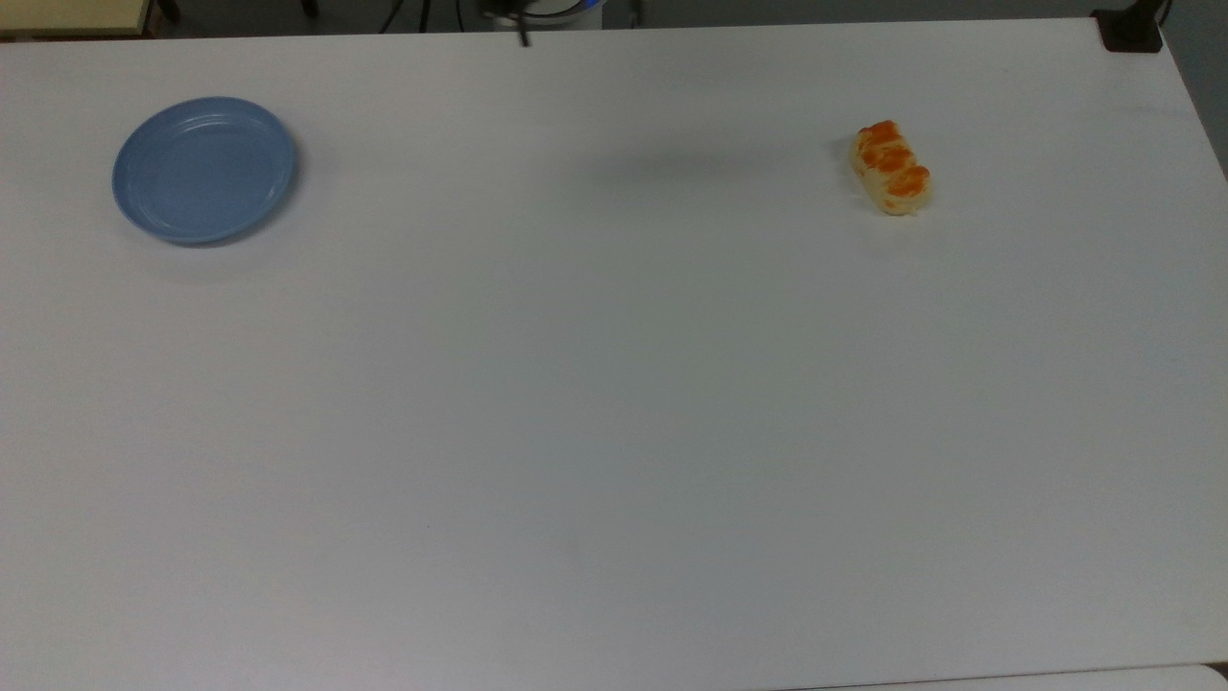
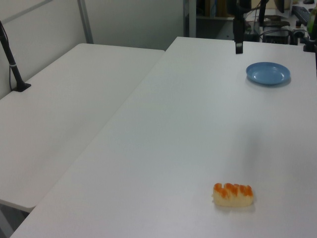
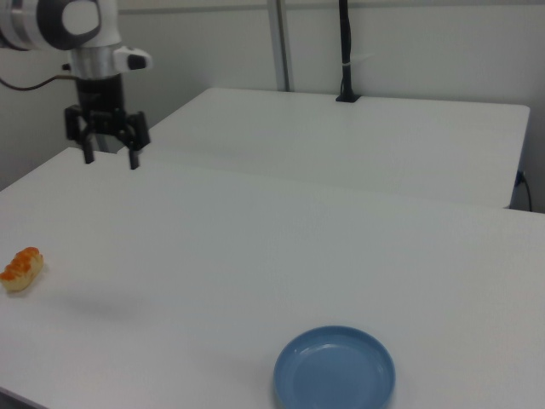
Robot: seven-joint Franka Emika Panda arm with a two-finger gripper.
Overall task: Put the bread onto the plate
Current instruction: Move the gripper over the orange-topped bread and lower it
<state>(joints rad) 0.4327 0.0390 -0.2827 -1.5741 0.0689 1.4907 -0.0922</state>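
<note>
Bread: the bread (image 1: 890,167) lies flat on the white table (image 1: 614,403), glazed ridges up, near the top view's right side; in the right view (image 3: 20,268) it sits at the far left edge, in the left view (image 2: 233,194) low in the foreground.
Plate: the plate (image 1: 204,169) rests on the same table toward the top view's left; nothing lies in it. In the right view (image 3: 334,372) it is at the bottom centre, in the left view (image 2: 268,73) toward the far end.
Bread to plate: well apart, at opposite ends of the table.
Pincer: the pincer (image 3: 109,158) hangs from the white arm (image 3: 72,24) above the table in the right view's upper left, fingers pointing down and spread apart, nothing between them. It is off the table surface and clear of both bread and plate.
Left view: a dark finger (image 2: 238,37) reaches down near the table's far edge, beside the plate.
Neighbouring table: a second white table (image 2: 64,114) stands alongside, with a black post (image 3: 345,51) on it.
</note>
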